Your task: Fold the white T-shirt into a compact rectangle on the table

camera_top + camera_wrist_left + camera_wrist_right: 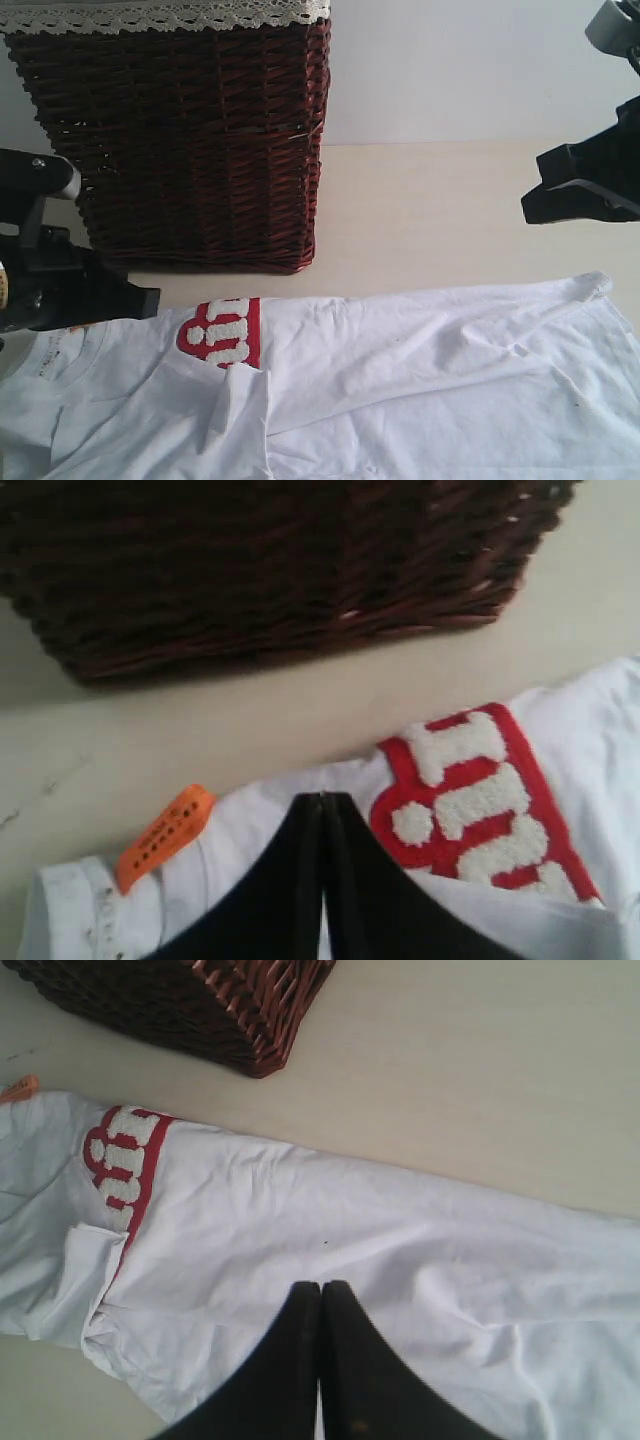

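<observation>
The white T-shirt (400, 370) lies along the front of the table (430, 220) as a long wrinkled strip, one flap folded over near the red-outlined lettering (222, 332). Its orange neck tag (165, 835) sticks out at the collar end. My left gripper (148, 300) is shut with nothing between its fingers. It hovers over the collar area, between tag and lettering (470, 800) in the left wrist view. My right gripper (530, 205) is also shut and empty, raised above the table's far right. The right wrist view shows it (320, 1285) over the middle of the shirt (300, 1230).
A dark wicker basket (200, 140) with white lace trim (170, 15) stands at the back left, just behind the shirt's collar end. Bare beige table (480, 1080) stretches to the right of the basket. A pale wall (450, 70) rises behind.
</observation>
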You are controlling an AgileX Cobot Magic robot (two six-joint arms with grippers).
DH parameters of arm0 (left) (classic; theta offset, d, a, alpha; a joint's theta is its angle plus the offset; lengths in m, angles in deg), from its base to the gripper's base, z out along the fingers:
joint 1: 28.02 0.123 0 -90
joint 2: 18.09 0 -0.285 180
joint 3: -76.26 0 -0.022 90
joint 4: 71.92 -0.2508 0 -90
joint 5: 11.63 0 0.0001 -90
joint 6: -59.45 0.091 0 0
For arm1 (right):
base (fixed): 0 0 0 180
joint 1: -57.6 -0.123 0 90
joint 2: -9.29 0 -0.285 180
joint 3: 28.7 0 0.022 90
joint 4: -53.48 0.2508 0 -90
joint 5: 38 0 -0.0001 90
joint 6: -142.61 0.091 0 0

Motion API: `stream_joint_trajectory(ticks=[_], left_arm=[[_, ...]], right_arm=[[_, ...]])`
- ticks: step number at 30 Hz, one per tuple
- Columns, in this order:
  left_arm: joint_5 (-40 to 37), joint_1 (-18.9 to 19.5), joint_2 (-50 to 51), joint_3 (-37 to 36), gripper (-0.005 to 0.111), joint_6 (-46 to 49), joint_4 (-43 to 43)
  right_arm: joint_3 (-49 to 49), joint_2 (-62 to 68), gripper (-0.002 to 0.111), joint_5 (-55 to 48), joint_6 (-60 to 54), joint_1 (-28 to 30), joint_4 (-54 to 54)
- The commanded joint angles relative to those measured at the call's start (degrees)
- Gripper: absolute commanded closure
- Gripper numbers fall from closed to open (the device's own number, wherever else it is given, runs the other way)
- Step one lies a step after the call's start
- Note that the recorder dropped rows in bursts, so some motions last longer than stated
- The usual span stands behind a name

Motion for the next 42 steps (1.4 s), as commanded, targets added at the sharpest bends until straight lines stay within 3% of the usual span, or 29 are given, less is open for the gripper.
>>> stream_joint_trajectory(ticks=[1,6,9,14,20,23,26,29,35,39,42], left_arm=[[-0.2,2.9,-0.1,0.1,0.089,0.0,4.9],[3.3,8.1,-0.1,0.1,0.059,0.6,8.3],[1.3,9.8,-0.1,0.1,0.056,4.2,8.3],[-16.2,10.5,0.1,3.5,0.056,13.5,13.4],[-35.8,11.1,4.4,15.7,0.056,53.1,45.3],[-40.5,13.0,7.0,20.2,0.056,68.6,59.7],[-39.0,17.0,8.9,20.3,0.056,79.1,71.2],[-36.9,21.9,11.2,19.2,0.057,85.6,77.3],[-30.8,30.6,16.1,15.4,0.057,92.1,81.0],[-28.0,31.8,18.3,15.3,0.057,100.7,90.6],[-24.4,31.8,19.8,15.3,0.057,100.7,95.0]], right_arm=[[0.2,-0.4,0.108,-0.4,-0.2,0.1,-0.2],[0.2,-0.4,0.108,-0.5,-0.2,0.1,-0.2],[0.2,-0.4,0.108,-1.2,-0.2,0.1,-0.2],[0.2,-0.4,0.108,-1.5,-0.2,0.1,0.0],[0.2,-0.4,0.108,-1.6,-0.2,0.1,0.1],[0.2,-0.4,0.108,-1.7,-0.3,0.1,-0.2],[0.2,-0.4,0.108,-1.9,-0.3,0.1,-0.2],[0.2,-0.4,0.108,-2.1,-0.3,0.1,-0.2],[0.2,-0.4,0.108,-1.9,-0.3,0.1,-0.2],[0.2,-0.4,0.108,-1.9,-0.3,0.1,-0.2],[0.2,-0.4,0.108,-2.0,-0.3,0.1,-0.2]])
